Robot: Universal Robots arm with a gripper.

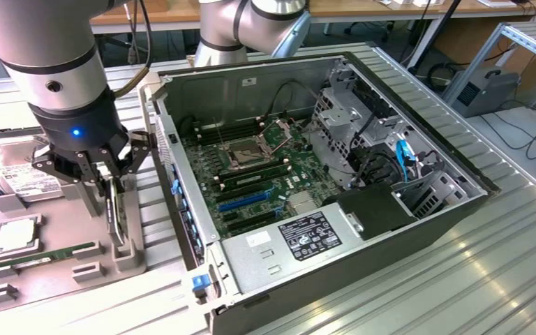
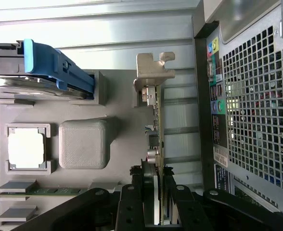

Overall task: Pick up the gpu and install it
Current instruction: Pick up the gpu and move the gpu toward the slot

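1. Your pincer point(image 1: 106, 202) point(image 2: 154, 204) was closed on the gpu point(image 1: 117, 220) point(image 2: 157, 139), one finger flat against each face of the card
2. You had the gpu standing on edge in its slot, along the tray's point(image 1: 54, 283) edge nearest the computer case point(image 1: 417, 230)
3. The hard drive point(image 1: 12, 178) and memory stick point(image 1: 40, 257) lay further in on that tray

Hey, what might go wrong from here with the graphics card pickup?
The fingers look clamped on the gpu, which stands on edge in the gray holder; a tilted lift might jam it there. Its metal bracket sits close to the computer case wall, so it could catch there when moved.
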